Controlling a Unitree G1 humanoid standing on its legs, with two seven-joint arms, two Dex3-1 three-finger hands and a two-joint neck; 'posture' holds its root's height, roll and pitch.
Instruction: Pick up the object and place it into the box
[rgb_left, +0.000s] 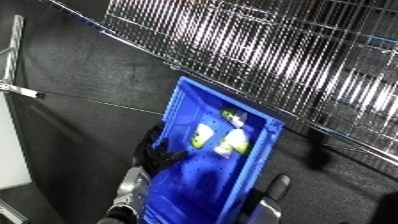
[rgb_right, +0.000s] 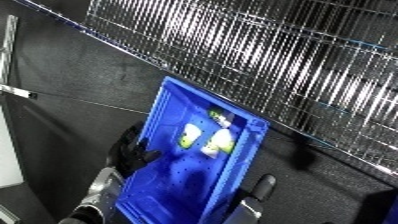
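Inside the blue bin (rgb_left: 250, 165), toward its far end, yellow-white objects (rgb_left: 222, 137) already lie; your left hand (rgb_left: 158, 152) rests at the bin's left wall, its fingers curled over the rim, holding no object; your right hand (rgb_left: 274, 192) is beside the right wall, and I cannot tell its fingers; next you reach your left hand into the bin, to the objects lying there.

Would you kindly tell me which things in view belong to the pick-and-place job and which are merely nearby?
Belonging to the job:
- blue bin
- yellow-green and white objects lying inside it
- left hand at the bin's left wall
- right hand beside the bin's right wall

Merely nearby:
- wire grid panels
- white panel at left
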